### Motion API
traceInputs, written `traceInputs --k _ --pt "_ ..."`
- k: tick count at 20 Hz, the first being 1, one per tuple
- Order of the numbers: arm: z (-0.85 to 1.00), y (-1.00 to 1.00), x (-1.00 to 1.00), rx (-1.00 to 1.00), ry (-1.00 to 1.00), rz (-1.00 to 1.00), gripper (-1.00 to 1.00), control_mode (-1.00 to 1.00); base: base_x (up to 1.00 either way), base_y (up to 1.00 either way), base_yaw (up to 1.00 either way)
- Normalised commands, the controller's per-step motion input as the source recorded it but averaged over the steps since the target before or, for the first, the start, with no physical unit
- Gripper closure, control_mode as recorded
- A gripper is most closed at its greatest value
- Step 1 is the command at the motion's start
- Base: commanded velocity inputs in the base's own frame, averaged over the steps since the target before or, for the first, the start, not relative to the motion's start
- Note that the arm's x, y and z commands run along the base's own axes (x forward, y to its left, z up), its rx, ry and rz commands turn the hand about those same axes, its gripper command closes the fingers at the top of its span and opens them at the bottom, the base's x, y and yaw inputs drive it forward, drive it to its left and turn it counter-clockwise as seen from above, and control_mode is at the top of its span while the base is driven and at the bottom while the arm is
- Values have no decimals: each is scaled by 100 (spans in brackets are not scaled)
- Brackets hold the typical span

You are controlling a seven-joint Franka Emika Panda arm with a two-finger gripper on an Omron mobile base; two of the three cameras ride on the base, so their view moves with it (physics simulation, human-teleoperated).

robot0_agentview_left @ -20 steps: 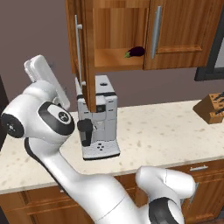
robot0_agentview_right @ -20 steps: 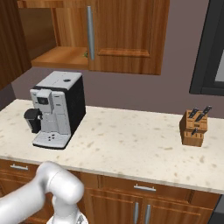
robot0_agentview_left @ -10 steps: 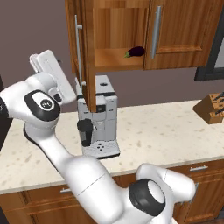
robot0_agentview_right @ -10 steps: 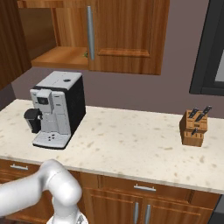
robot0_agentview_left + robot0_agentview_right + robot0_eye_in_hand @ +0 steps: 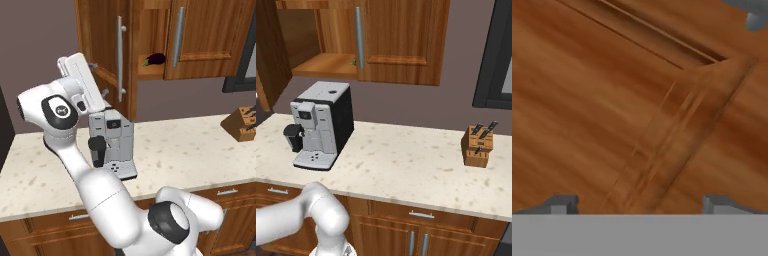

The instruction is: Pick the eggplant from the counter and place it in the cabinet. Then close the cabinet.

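The eggplant (image 5: pixel 156 59) is already lying on the cabinet (image 5: pixel 210 40) shelf, and the gripper (image 5: pixel 639 202), fingers spread and holding nothing, is facing the open left door's (image 5: pixel 102 55) outer panel at close range, the door lying between gripper and shelf.
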Motion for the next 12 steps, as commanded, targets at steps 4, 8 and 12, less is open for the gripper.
traceInputs --k 4,8,12 --pt "-8 -100 11 -8 -7 -2 -100 -100 0 0 0" --pt "-3 -100 49 -6 -14 4 -100 -100 0 0 0" --pt "0 -96 90 -3 -10 17 -100 -100 0 0 0"
